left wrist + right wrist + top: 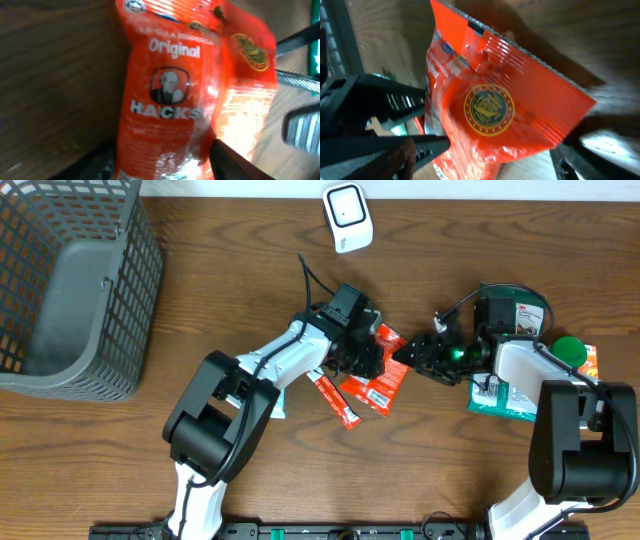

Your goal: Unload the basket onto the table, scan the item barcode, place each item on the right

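The item is an orange-red Hacks candy bag (380,383), printed "Original" (170,90), with a gold seal at its top corner (489,109). My left gripper (365,360) (161,147) is part open around the bag's lower end, a dark finger on each side. My right gripper (408,352) (504,146) stands open around the bag's upper corner, both fingers clear of the foil. A barcode shows on one of the faces I see. The white barcode scanner (347,217) stands at the table's far edge, well behind both grippers.
A grey wire basket (140,290) fills the far left. A thin red packet (337,400) lies just left of the bag. Green packages (510,395) (525,313) and a green lid (568,350) lie by the right arm.
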You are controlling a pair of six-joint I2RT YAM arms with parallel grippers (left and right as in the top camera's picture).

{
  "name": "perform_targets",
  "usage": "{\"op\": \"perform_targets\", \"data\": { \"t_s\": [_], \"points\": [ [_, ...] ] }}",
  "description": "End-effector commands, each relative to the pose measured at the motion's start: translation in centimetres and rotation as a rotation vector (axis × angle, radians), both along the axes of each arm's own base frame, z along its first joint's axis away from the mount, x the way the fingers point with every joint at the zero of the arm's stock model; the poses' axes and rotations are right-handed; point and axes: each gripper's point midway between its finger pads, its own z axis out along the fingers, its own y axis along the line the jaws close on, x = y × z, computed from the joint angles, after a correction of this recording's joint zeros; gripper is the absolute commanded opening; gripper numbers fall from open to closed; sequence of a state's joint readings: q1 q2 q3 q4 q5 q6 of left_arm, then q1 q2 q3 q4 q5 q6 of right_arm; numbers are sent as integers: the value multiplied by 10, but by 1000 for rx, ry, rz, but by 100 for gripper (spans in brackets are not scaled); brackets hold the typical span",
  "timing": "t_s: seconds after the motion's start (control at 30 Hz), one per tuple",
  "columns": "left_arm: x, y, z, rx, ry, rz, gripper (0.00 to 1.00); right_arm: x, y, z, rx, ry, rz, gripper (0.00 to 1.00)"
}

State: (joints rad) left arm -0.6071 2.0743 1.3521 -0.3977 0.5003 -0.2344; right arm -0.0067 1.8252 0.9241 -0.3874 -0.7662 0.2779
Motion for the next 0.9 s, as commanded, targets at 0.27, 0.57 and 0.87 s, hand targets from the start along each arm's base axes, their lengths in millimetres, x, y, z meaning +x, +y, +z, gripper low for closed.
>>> {"op": "perform_targets", "data": {
  "t_s": [0.27, 0.57, 0.87],
  "points": [
    [-19, 15, -24, 65, 52, -84, 46, -5, 6, -17, -12, -56, 17, 77],
    [-21, 17, -25, 70, 59, -88, 19, -9, 6, -24, -7, -63, 0, 77],
    [-21, 17, -25, 70, 59, -88, 19, -15, 13, -26, -6, -57, 24, 72]
  ]
}}
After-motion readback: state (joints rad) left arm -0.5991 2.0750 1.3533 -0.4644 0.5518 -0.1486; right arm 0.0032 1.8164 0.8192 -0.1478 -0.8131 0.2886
